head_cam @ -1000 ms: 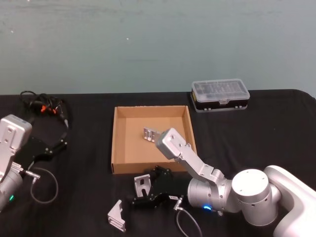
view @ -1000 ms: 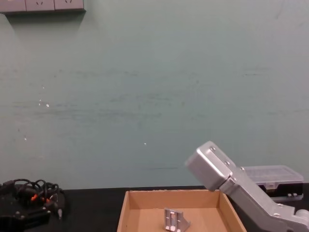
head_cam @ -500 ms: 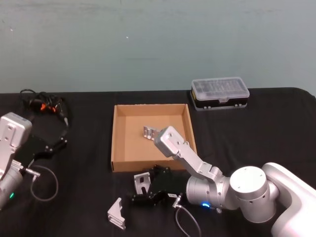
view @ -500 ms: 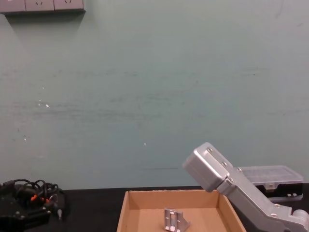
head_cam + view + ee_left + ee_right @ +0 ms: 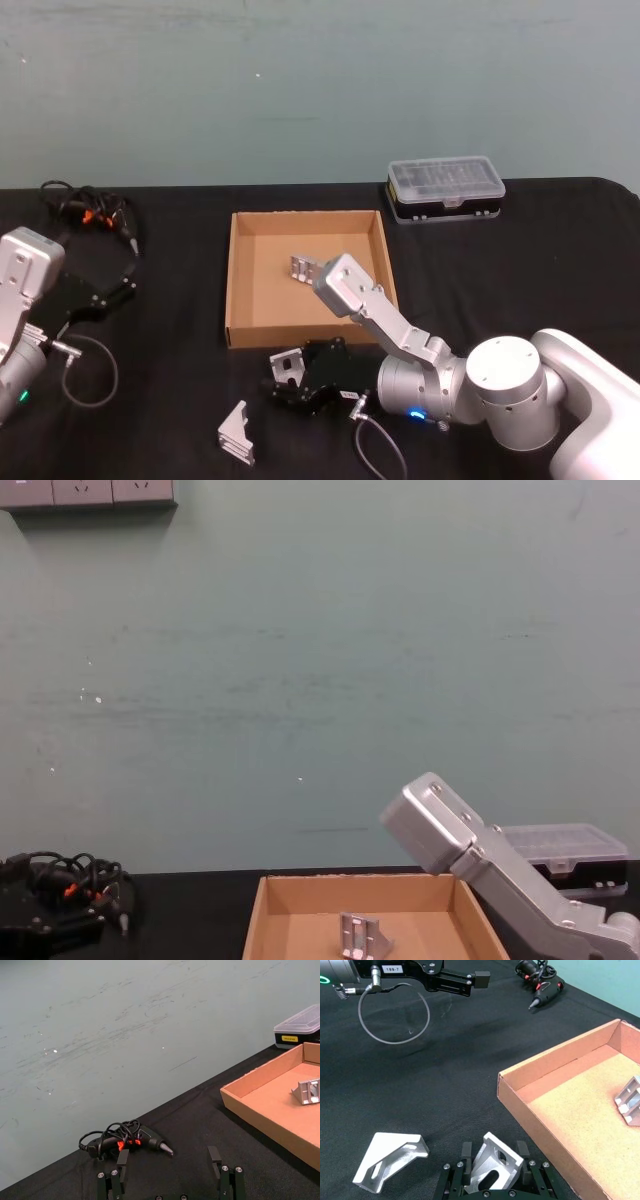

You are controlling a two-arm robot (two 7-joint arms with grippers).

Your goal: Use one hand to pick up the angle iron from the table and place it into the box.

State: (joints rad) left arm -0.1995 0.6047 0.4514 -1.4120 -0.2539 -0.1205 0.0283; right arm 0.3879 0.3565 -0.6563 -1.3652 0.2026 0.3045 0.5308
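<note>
Right by the box's [image 5: 232, 300] near wall, right hand [image 5: 290, 378] pinching an angle iron [image 5: 286, 364], spare angle iron [image 5: 236, 434] lying on the counter [image 5: 170, 400], left hand [image 5: 168, 1157] idling spread.

The right gripper [image 5: 494, 1151] runs out past the frame edge of its own wrist camera, and its fingers cover both flanks of the angle iron [image 5: 482, 1165] clamped between them, whose foot is lost the same way. There too the cardboard box [image 5: 560, 1067] and the angle iron lying in the box [image 5: 631, 1100] are clipped at the edge. From the chest camera the box's floor drops below the frame, and the right arm [image 5: 500, 875] screens part of the clear-lidded black case [image 5: 580, 842]. The left gripper [image 5: 168, 1156] is cut off behind its spread fingers.
</note>
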